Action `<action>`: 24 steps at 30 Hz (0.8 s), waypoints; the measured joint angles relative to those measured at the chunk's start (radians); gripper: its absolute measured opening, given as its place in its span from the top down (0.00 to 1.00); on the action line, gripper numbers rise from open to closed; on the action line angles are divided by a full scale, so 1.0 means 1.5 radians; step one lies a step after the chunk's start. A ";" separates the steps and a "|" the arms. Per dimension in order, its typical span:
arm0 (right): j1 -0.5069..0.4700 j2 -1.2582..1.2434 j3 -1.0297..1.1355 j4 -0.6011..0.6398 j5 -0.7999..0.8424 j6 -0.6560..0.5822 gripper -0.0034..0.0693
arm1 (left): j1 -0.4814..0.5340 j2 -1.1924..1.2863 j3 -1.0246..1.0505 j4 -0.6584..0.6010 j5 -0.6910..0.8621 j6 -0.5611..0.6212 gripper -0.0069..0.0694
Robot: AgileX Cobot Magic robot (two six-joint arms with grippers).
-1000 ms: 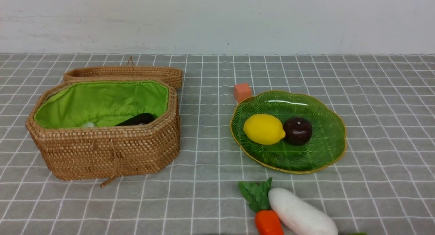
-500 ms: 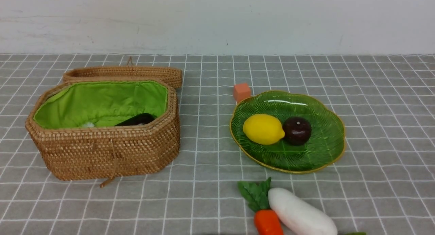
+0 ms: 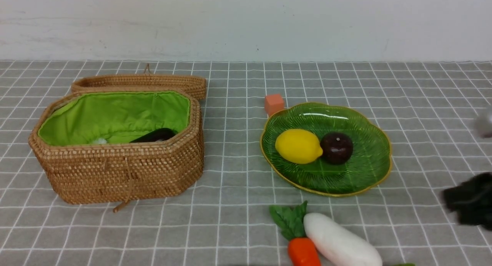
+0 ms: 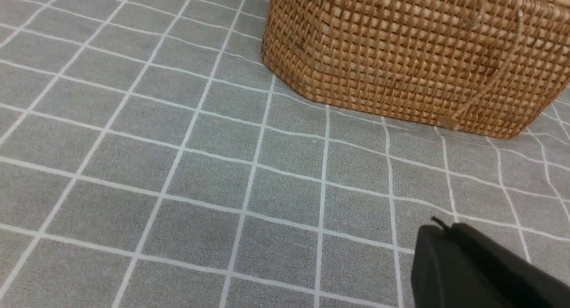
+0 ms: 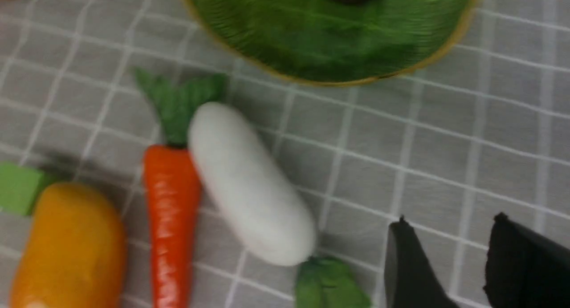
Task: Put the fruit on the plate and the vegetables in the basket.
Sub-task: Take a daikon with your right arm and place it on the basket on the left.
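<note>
While white radish [image 3: 342,243] lay at six o'clock of plate [image 3: 367,170], right gripper [image 5: 452,221] jaws stood parted, empty; left gripper [image 4: 441,232] jaws shut.

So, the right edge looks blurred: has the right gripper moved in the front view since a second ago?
Yes. Out of view before, the right gripper has come in from the right edge, toward the plate.
</note>
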 joint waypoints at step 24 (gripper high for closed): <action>0.114 0.424 -0.095 0.001 0.010 -0.067 0.30 | 0.000 0.000 0.000 0.000 0.000 0.000 0.91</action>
